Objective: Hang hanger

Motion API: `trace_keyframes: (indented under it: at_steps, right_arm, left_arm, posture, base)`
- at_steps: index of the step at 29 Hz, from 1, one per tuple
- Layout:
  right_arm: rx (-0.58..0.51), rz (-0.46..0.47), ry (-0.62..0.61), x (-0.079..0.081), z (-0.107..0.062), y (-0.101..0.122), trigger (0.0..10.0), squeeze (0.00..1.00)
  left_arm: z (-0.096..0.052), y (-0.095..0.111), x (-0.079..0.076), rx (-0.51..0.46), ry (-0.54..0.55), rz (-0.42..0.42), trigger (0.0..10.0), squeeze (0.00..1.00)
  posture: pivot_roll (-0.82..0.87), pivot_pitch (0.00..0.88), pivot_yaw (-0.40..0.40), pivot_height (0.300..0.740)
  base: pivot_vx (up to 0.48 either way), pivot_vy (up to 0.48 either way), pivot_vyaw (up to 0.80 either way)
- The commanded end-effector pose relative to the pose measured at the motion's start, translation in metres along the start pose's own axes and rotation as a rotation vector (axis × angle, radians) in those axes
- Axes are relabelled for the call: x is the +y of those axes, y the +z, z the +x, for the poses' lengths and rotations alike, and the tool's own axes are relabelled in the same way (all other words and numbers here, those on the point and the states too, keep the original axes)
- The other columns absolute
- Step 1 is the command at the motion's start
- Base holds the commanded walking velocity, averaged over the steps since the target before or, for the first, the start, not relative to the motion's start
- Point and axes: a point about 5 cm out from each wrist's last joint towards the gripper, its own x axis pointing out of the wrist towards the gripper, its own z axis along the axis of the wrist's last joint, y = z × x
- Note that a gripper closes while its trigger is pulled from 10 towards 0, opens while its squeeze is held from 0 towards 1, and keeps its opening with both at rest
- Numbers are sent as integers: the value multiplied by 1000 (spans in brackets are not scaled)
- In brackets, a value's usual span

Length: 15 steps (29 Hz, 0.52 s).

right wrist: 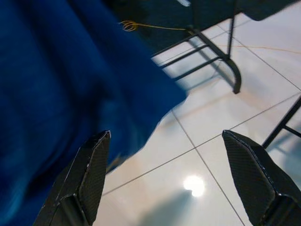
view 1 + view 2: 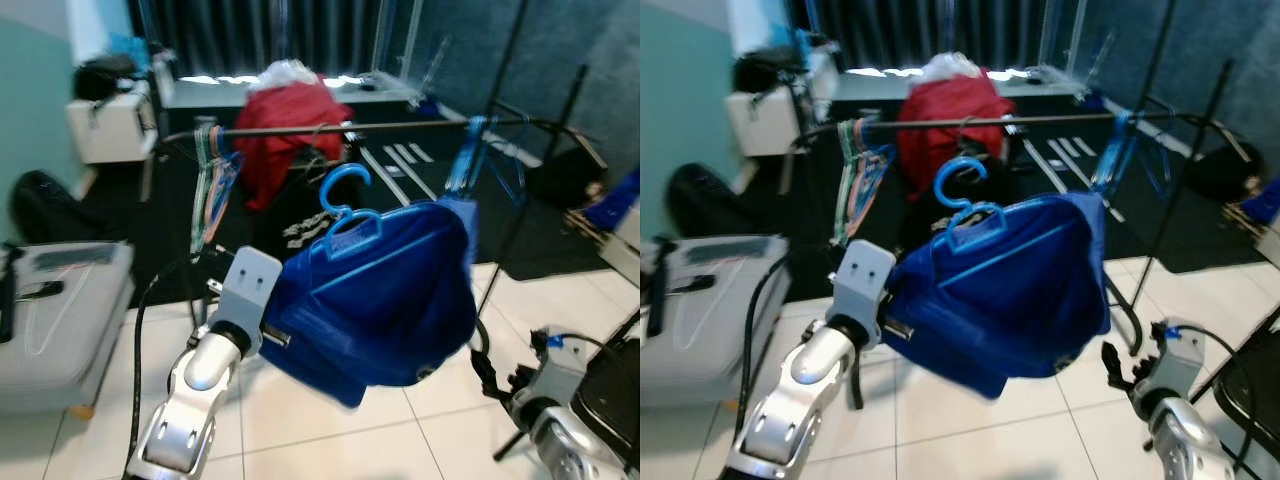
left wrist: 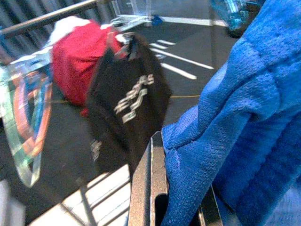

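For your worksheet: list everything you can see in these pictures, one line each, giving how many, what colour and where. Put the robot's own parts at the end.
blue garment: one, blue, on the hanger, held up before the rail
hanger: one, light blue, hook just below the rail
rail: one, dark, across the scene behind the garment
empty hangers: several, mixed pale colours, bunched at the rail's left end
black garment: one, black with white print, hanging on the rail
red bundle: one, red, behind the rail
suitcase: one, grey, on the floor at left
floor: white tiles
left gripper: one, gripping the blue garment
right gripper: one, black fingers spread, low at right
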Motion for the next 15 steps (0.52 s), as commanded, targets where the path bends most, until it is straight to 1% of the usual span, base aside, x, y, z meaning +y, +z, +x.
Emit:
trace_keyframes:
  at_steps: [1, 2, 6, 9, 15]
  right_arm:
    - [-17, 1, 7, 0, 0, 2, 10000, 0]
    - [-17, 1, 7, 0, 0, 2, 10000, 0]
    - [-60, 5, 38, 2, -1, 6, 10000, 0]
    - [-65, -13, 73, 4, -3, 6, 10000, 0]
    - [-68, -11, 82, 5, -3, 6, 10000, 0]
  left_arm:
    - [2, 6, -2, -20, -5, -10, 10000, 0]
    - [2, 6, -2, -20, -5, -10, 10000, 0]
    - [2, 6, -4, -13, 1, -16, 10000, 0]
    - [3, 7, -4, -2, 19, -15, 10000, 0]
    - [4, 5, -1, 20, 49, -1, 10000, 0]
  posture:
    - [-128, 0, -9, 740]
    - [-128, 0, -9, 740]
    - [-128, 0, -9, 740]
    - [-128, 0, -9, 740]
    - [-130, 0, -8, 740]
  base:
    - [480, 0, -731]
    - [480, 0, -731]
    - [480, 0, 0]
    - [480, 0, 0]
    - [480, 0, 0]
